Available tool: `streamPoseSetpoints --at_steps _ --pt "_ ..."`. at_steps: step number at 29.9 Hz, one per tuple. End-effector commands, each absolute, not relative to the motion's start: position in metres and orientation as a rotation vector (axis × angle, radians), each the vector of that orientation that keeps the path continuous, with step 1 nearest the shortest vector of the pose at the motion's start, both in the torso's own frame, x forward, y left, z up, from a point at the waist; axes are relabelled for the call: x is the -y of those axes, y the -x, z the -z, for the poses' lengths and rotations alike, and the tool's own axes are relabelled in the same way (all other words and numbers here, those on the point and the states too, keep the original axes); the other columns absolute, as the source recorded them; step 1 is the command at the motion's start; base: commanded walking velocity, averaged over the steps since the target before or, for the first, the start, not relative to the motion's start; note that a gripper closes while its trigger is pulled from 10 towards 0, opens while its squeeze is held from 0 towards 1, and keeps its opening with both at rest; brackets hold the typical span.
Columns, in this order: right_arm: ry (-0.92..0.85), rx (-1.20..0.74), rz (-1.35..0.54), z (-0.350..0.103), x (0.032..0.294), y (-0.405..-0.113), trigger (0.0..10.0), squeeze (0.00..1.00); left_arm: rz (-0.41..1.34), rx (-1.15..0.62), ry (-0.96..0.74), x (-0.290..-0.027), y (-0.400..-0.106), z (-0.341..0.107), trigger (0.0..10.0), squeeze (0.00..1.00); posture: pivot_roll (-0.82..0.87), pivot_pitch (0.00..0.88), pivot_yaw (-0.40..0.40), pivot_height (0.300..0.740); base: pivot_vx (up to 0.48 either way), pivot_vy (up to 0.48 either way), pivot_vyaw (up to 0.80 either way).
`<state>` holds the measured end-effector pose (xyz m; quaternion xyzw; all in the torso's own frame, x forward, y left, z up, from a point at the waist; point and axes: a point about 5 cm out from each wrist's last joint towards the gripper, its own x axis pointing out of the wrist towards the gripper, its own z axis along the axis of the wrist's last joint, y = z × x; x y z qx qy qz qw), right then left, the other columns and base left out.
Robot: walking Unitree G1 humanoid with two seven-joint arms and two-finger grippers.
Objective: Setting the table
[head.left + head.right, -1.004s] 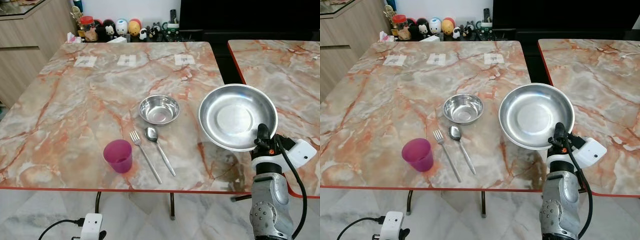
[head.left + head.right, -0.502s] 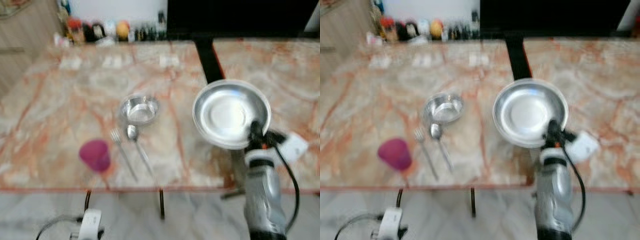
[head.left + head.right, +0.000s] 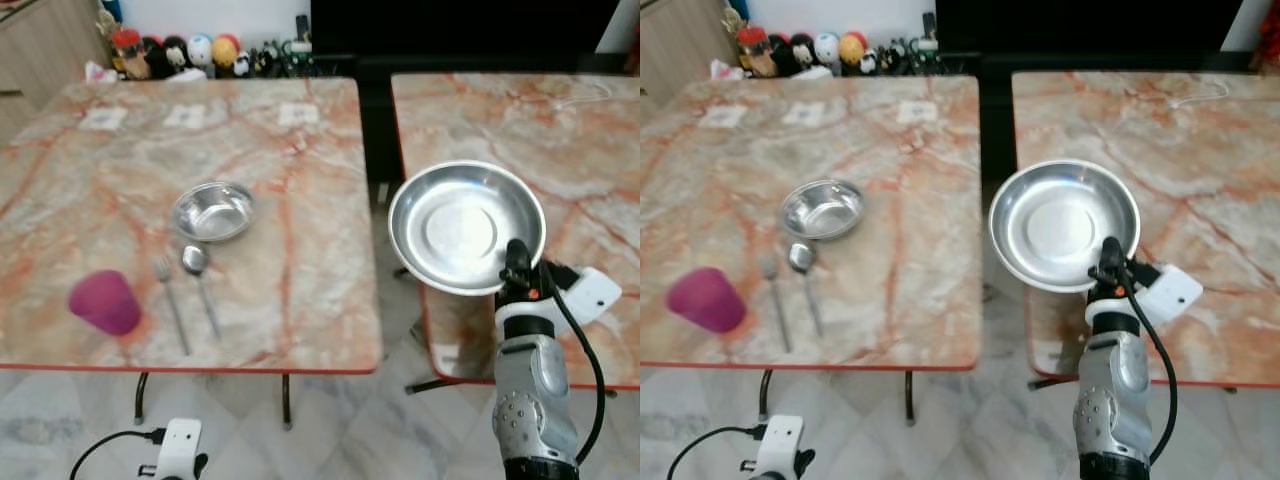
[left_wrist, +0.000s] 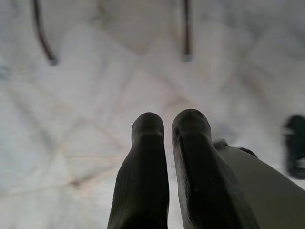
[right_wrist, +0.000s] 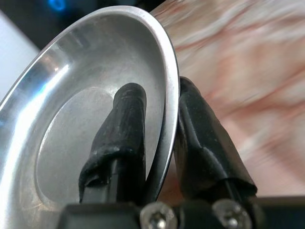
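Note:
My right gripper [image 3: 517, 256] is shut on the near rim of a steel plate [image 3: 463, 225], held tilted in the air over the right marble table; in the right wrist view one finger [image 5: 121, 129] lies inside the plate [image 5: 81, 109] and the other behind its rim. On the left table [image 3: 290, 190] lie a small steel bowl [image 3: 212, 211], a fork [image 3: 171, 302], a spoon [image 3: 199, 277] and a pink cup [image 3: 103, 301]. My left gripper [image 4: 167, 121] hangs low over the tiled floor, fingers together with nothing between them.
A second marble table [image 3: 580, 140] stands to the right, with a dark gap [image 3: 373, 130] between the two. Small figurines and jars [image 3: 190, 52] line the far edge of the left table, and three paper tags [image 3: 185, 116] lie beyond the bowl.
The whole view has shifted right, so the camera has turned toward the right table. The plate stays gripped in my right gripper. The tableware on the left table has not moved.

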<state>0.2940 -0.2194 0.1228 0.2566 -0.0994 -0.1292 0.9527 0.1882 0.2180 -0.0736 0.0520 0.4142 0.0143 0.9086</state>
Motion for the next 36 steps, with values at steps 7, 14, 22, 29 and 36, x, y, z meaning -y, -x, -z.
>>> streamPoseSetpoints --at_steps 7,14,22,29,36 --pt "-0.533 0.238 0.258 -0.129 0.215 -0.296 10.0 0.0 -0.036 -0.881 -0.128 -0.225 -0.182 0.075 10.0 0.0 -0.13 0.075 0.043 0.74 0.0 -0.417 0.0" --pt "-0.537 0.236 0.262 -0.127 0.216 -0.294 10.0 0.0 -0.033 -0.882 -0.131 -0.225 -0.182 0.075 10.0 0.0 -0.13 0.076 0.045 0.74 0.0 -0.416 0.0" --pt "-0.534 0.236 0.279 -0.126 0.218 -0.293 10.0 0.0 -0.031 -0.884 -0.132 -0.225 -0.182 0.076 10.0 0.0 -0.13 0.08 0.047 0.74 0.0 -0.416 0.0" --pt "-0.538 0.23 0.303 -0.123 0.22 -0.288 10.0 0.0 -0.027 -0.883 -0.137 -0.225 -0.182 0.076 10.0 0.0 -0.13 0.082 0.054 0.74 0.0 -0.412 0.0" --pt "-0.54 0.208 0.333 -0.118 0.221 -0.285 10.0 0.0 -0.03 -0.88 -0.138 -0.224 -0.183 0.075 10.0 0.0 -0.13 0.087 0.057 0.74 0.0 -0.057 0.0"
